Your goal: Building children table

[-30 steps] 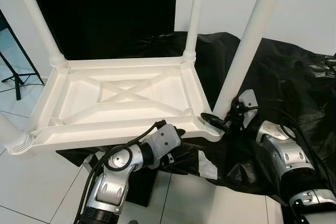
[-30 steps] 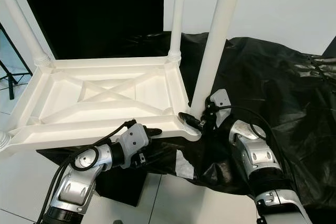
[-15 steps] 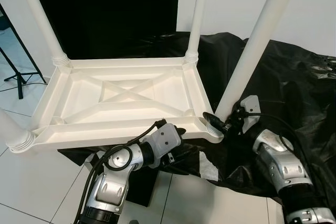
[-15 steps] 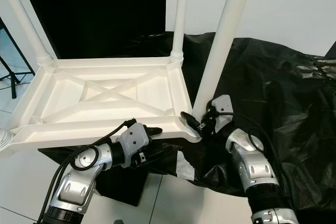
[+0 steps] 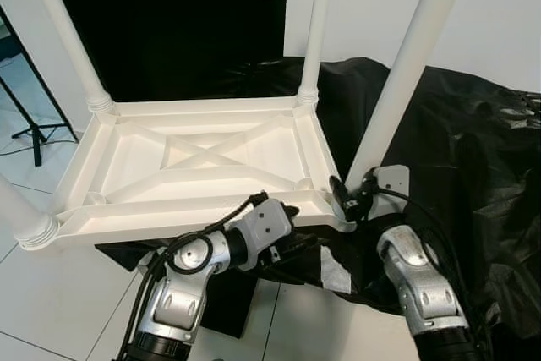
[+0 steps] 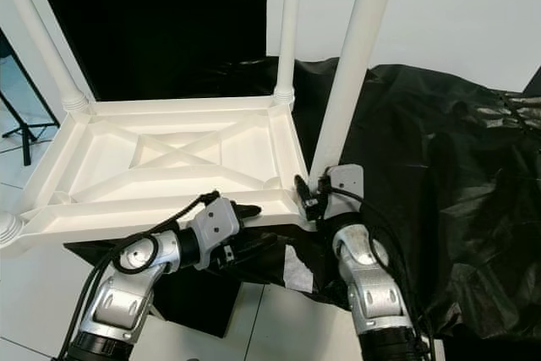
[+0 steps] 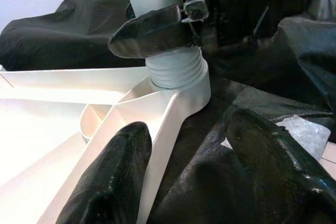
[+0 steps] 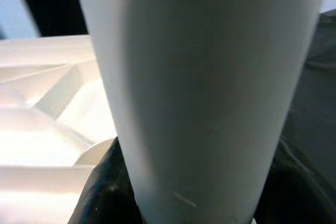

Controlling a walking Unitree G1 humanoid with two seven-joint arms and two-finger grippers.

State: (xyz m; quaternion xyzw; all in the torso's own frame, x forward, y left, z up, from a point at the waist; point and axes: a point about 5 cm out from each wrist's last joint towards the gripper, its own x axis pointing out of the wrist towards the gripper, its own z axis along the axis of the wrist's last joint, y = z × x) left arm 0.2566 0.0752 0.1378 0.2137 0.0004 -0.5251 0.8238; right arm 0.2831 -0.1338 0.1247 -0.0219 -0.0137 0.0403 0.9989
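From my seat at the controls, the white table (image 5: 203, 158) lay upside down on a stand draped in black sheet (image 5: 473, 150), its legs pointing up. My right gripper (image 5: 345, 198) was clamped around the near-right leg (image 5: 397, 82) just above its threaded collar, one black finger (image 7: 152, 30) pressed across the leg's front (the wrist camera there was almost all white leg, with dark pads at either side). My left gripper (image 7: 199, 177) sat at the table's near edge beside that same corner, fingers spread apart, one over the frame's rim (image 7: 168, 114) and the other over the black sheet; I could not see them gripping anything. A dark door (image 5: 169, 14) stood behind.
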